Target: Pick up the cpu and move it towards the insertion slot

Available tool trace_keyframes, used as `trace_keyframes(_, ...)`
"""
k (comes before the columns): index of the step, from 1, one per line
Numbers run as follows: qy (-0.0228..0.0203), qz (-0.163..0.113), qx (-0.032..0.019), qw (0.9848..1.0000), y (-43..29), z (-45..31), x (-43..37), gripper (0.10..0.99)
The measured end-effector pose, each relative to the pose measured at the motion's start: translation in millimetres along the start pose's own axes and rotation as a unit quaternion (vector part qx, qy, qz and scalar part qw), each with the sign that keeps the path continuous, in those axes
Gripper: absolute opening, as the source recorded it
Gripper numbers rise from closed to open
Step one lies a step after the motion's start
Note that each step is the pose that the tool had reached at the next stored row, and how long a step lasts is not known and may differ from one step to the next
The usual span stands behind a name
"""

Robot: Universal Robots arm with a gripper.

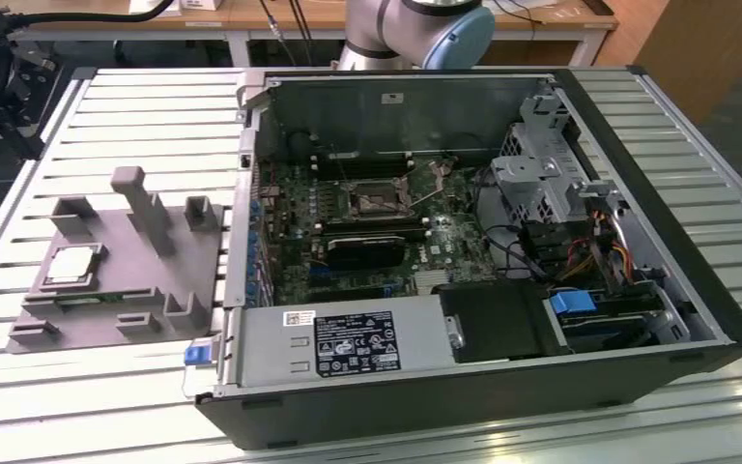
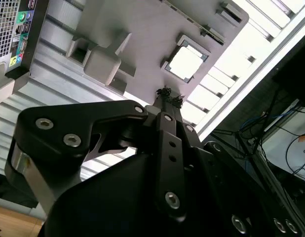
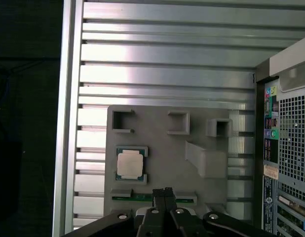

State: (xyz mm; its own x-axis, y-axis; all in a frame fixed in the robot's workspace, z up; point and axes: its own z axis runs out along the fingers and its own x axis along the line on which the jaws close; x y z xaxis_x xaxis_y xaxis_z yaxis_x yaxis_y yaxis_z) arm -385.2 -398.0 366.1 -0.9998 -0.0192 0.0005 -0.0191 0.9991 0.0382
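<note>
On the fixture (image 1: pixel 127 280), at about nine o'clock from the slot (image 1: pixel 374 201) in the exterior view, the cpu (image 1: pixel 72 263) lies flat, outside the case (image 1: pixel 385 106). Your gripper (image 3: pixel 165 192) hangs above the fixture in the first wrist view, near the cpu but clear of it, with its fingertips (image 3: pixel 159 193) pressed together and holding nothing. Descend like that and you likely strike the cpu's top or skid across it. Fixture walls around it may also snag a finger and tilt it.
</note>
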Motion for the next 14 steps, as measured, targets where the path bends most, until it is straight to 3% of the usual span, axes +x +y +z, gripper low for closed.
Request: trace_keyframes(14, -0.001, 0.0, 0.0, 1.0, -0.1, 14.1, 0.8, 0.102)
